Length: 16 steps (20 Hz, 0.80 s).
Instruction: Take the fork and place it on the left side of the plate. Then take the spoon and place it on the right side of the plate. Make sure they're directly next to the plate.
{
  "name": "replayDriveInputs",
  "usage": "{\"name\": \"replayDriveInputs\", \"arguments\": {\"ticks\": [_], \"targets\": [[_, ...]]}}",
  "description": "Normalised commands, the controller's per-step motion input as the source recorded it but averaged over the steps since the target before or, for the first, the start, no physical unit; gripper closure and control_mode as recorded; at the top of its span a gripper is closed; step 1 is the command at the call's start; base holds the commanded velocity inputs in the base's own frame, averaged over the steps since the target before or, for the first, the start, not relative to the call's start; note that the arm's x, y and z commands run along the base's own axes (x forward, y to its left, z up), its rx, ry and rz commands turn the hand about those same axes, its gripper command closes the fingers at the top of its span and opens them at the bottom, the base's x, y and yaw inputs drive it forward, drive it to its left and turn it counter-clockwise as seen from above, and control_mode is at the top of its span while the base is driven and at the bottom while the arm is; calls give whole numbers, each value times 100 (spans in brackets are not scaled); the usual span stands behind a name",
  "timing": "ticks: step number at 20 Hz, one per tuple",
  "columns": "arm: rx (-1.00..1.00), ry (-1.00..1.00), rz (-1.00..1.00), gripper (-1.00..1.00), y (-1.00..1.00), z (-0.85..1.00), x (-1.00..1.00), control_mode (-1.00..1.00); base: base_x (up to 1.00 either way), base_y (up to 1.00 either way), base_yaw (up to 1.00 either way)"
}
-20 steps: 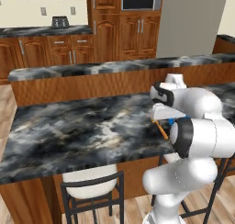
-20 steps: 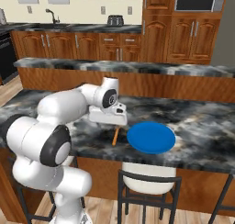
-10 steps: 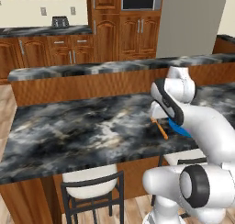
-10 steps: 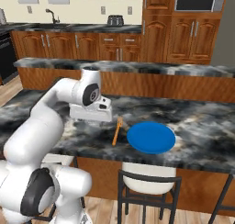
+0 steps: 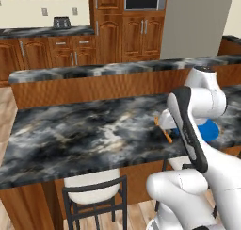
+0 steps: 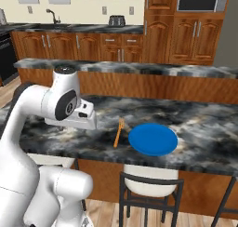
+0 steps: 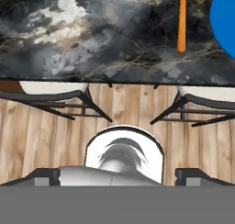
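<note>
Near edge of the dark marble counter [image 6: 195, 147]: two white-seated stools [image 6: 149, 186] tucked under the overhang, partly hidden. Gripper [image 6: 88, 121] hangs over the counter's front left, jaws spread wide, nothing held; fingertips hard to make out. Orange fork [image 6: 119, 132] lies flat just left of the blue plate [image 6: 153, 139], a thin gap between. In the left base view the arm covers most of the plate. In the hand view, the fork's tines are cut off. Spoon not discernible.

The slim orange fork [image 6: 119, 132] lies flat just left of the round blue plate [image 6: 153, 139].
</note>
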Motion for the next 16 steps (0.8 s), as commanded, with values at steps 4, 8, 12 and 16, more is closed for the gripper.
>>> {"name": "replayDriveInputs", "arguments": {"ticks": [4, 8, 12, 16], "targets": [[7, -19, -3, -100, 0, 65, -78, -100, 0, 0, 0], [4, -23, -1, -100, -2, 24, -82, -100, 0, 0, 0], [1, -24, 0, -100, 5, 0, -75, -100, 0, 0, 0], [0, -4, 1, -100, 8, 0, -17, 100, -36, 55, 1]]}}
